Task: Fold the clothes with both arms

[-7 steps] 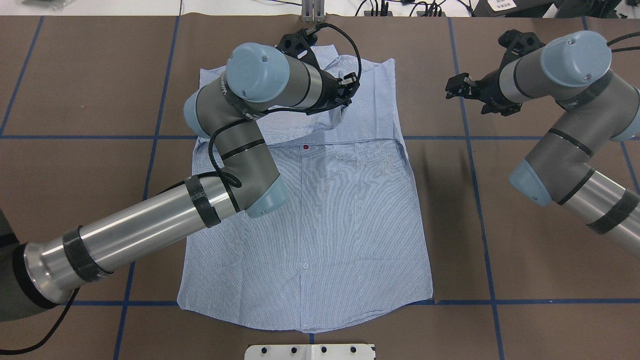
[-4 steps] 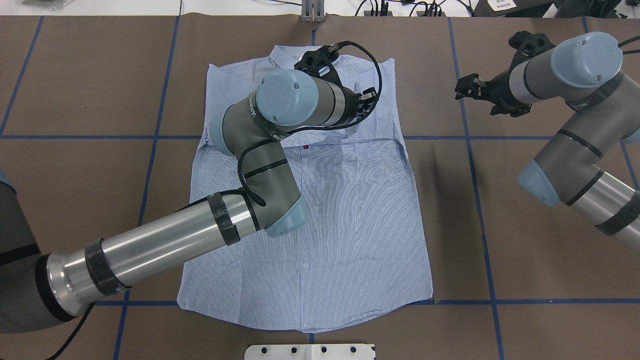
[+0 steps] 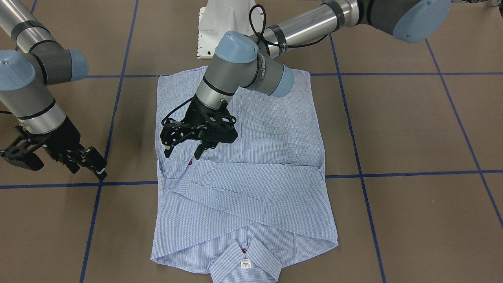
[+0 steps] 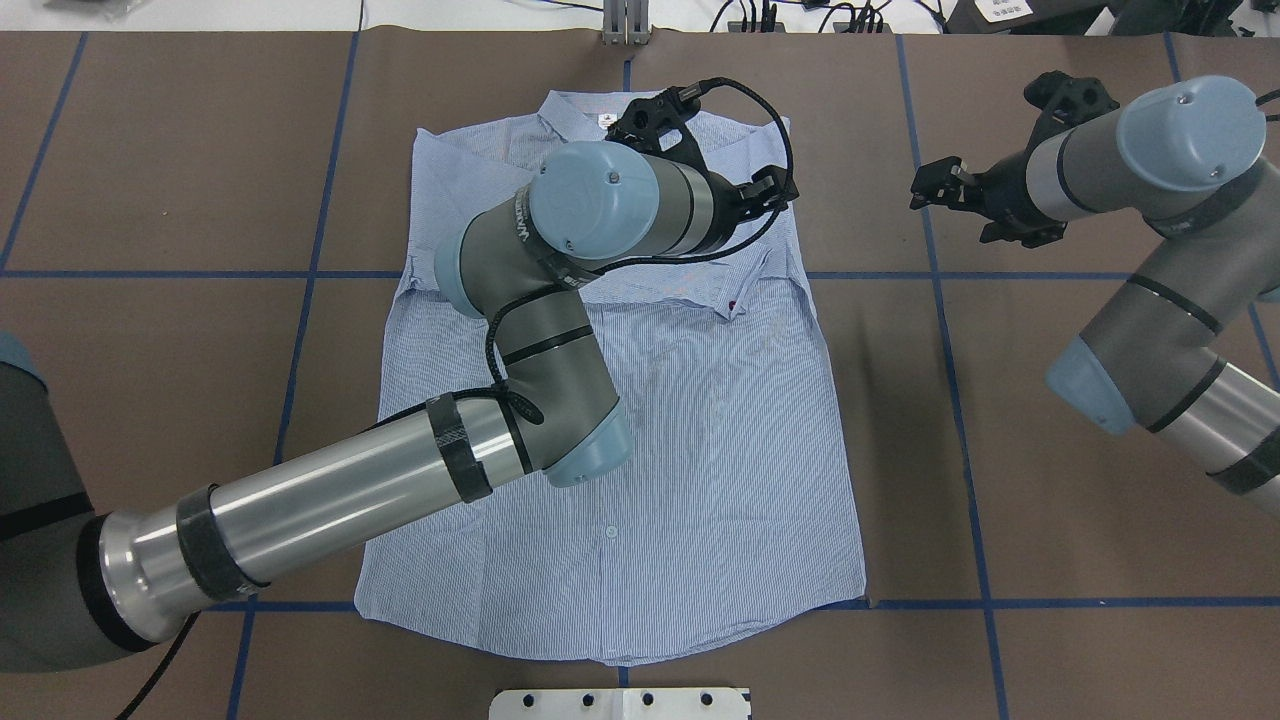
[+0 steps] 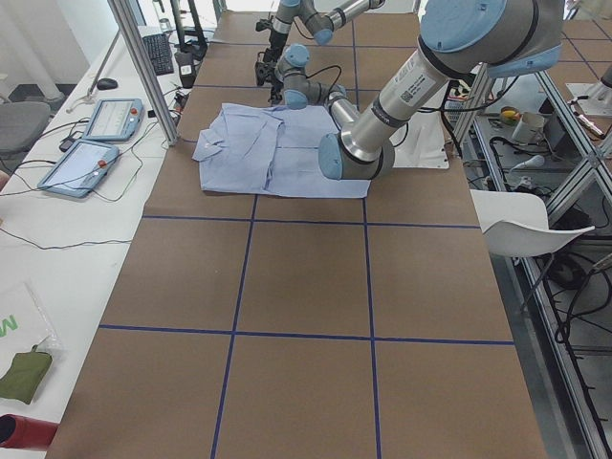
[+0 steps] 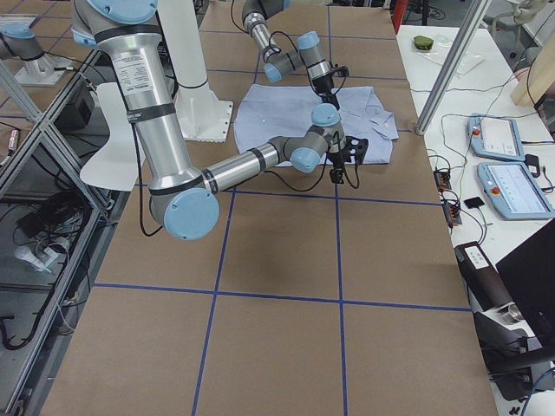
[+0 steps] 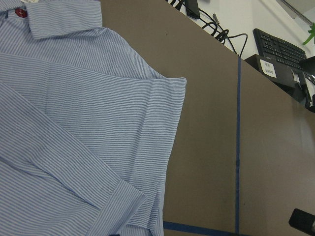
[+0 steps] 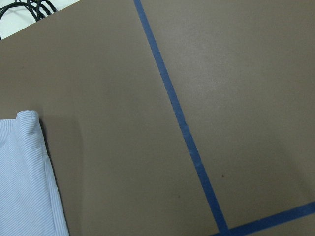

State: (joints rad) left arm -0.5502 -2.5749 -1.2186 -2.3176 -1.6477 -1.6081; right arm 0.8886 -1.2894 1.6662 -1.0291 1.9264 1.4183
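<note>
Left arm [image 4: 330, 490]: reaches from the worktop's [image 4: 1000, 480] robot-side edge diagonally across the shirt, carrying the left gripper [image 3: 182, 154] over the chest. The gripper hangs just above a cuff with a red button [image 3: 190, 162]. Its fingers are spread wide and empty, and no contact with the cloth can be seen. Judged purpose: placed to set or tidy the cuff end of a sleeve laid crosswise. Light blue striped button-up shirt [image 4: 700, 450]: lies flat and front-up midway along the worktop's width, well clear of both end edges. The hem is toward the robot-side edge, near the white pedestal [image 3: 220, 23]. The collar [image 3: 267, 259] and its white neck label [image 3: 245, 264] are toward the far edge. Both sleeves [image 3: 255, 188] are folded inward across the chest, one over the other, which narrows the garment to a rectangle. Judged stage: sleeve folds laid in, lengthwise folding of the body not yet done. Right gripper [image 3: 57, 163]: held above bare worktop just beside the shirt's shoulder edge, apart from the cloth, near a crossing of the blue tape grid [image 3: 393, 174]. Its fingers are parted wide and hold nothing. The wrist view shows only brown surface, tape and a corner of the fabric. Judged purpose: parked clear so as not to drag the folded sleeves, yet close enough to take that side of the shirt for a two-handed fold.
</note>
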